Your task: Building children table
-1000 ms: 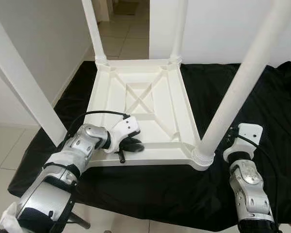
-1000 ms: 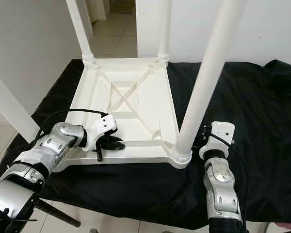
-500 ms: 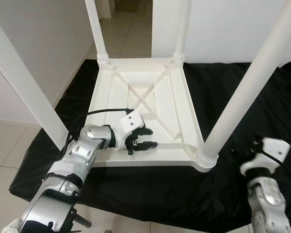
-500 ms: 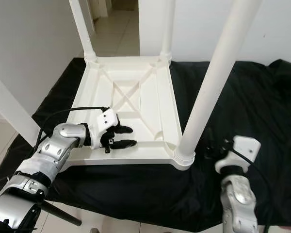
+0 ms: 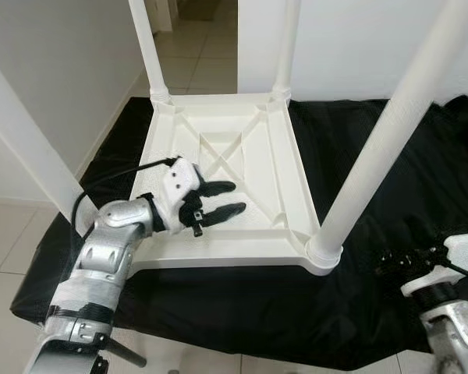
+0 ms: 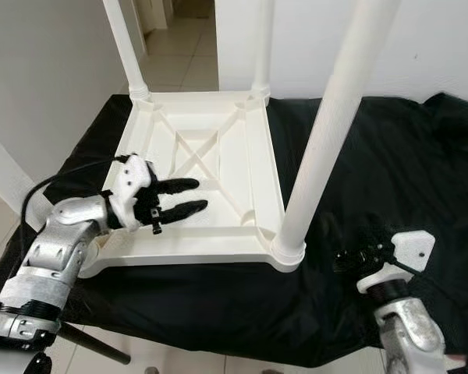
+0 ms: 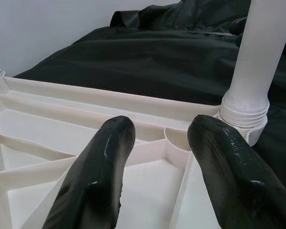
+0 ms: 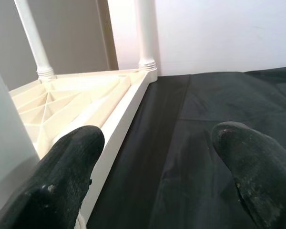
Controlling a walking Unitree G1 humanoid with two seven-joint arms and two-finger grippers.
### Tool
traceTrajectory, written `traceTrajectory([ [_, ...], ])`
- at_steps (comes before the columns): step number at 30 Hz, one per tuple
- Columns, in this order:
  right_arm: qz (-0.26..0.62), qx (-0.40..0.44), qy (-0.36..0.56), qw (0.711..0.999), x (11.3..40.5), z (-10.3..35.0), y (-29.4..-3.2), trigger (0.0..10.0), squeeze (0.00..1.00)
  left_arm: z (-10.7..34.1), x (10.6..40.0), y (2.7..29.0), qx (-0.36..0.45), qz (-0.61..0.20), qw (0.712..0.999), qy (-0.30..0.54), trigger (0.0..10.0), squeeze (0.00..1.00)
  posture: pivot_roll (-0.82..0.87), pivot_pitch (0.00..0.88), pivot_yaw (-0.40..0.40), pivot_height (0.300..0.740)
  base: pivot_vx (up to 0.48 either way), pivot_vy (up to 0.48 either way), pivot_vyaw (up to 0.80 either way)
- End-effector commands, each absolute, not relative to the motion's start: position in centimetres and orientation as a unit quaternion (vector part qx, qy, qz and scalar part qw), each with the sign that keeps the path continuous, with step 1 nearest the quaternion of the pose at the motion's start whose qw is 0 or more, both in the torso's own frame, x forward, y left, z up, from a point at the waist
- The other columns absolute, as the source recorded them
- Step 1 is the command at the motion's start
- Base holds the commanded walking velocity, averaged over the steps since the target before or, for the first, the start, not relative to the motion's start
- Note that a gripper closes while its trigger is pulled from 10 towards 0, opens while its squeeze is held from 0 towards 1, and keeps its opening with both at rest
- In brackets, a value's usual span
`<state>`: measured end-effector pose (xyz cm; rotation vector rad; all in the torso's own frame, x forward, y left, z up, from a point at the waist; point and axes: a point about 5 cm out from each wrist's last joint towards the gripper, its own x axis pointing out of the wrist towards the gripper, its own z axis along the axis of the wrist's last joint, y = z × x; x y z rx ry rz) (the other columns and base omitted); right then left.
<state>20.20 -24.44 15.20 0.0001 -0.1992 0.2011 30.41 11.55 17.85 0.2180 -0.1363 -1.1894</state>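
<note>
— Where is the table and which way does it point?

— It lies upside down on the black cloth, its flat top against the cloth and its ribbed underside facing up. The four white legs run upright, long axes vertical. The two far legs stand at about 11 and 12 o'clock in the head view; the near right leg rises at about 2 o'clock from its socket at the near right corner. The near left leg rises at about 9 o'clock.

— And the left gripper?

— It hangs over the near part of the underside, at about 8 o'clock, black fingers spread apart and pointing toward the near right leg. Nothing lies between them. In the wrist view that leg's threaded collar sits just beyond the fingertips.

— The right one?

— The right gripper is low at about 4 o'clock, over bare cloth, apart from the table. Its fingers are wide apart and empty, aimed along the table's right edge toward the far legs.
</note>
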Motion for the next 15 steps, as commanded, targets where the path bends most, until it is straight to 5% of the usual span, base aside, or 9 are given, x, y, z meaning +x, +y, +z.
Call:
traceTrajectory([
  [1,0.184,0.006,-0.074,0.980,19.7,15.5,-23.7,10.0,0.00,18.9,31.0,12.1,0.084,-0.471,0.874,-0.084,10.0,0.00,-0.12,0.000,0.075,0.740,0.000,0.000,0.00],
  [10,0.360,-0.017,-0.002,0.933,18.1,16.2,-22.9,10.0,0.00,19.5,31.4,10.2,0.066,-0.454,0.885,-0.084,10.0,0.00,-0.13,0.000,0.075,0.740,0.000,0.000,0.00],
  [15,0.387,-0.029,-0.003,0.922,18.6,16.6,-22.5,10.0,0.00,19.4,31.3,9.8,0.073,-0.456,0.883,-0.078,10.0,0.00,-0.12,0.000,0.058,0.740,0.000,0.000,0.00],
])
